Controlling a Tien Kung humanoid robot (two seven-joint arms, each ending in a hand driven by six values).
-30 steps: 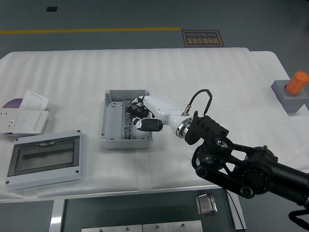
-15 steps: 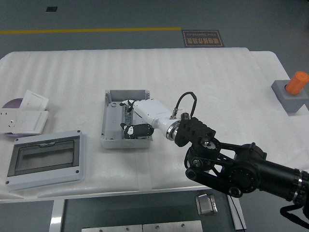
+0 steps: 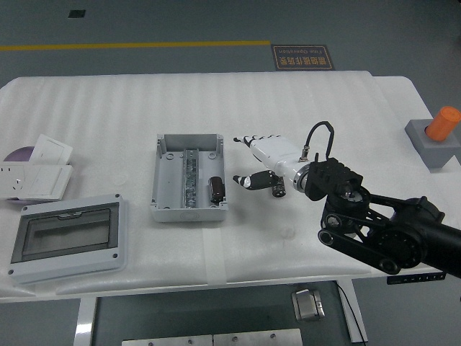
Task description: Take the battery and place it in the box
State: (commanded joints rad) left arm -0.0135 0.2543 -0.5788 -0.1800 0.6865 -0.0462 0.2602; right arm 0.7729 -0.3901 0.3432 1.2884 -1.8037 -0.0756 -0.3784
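White table (image 3: 324, 108): battery (image 3: 216, 189) inside box (image 3: 165, 176).

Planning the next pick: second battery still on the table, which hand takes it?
Right. The right hand is open directly over the loose battery beside the box; the left arm isn't in view.

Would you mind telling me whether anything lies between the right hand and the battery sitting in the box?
Only the box's right wall. The battery lies inside the open grey box, near that wall, and the right hand hovers just outside it with its fingers spread. Above the wall, nothing visible blocks the way.
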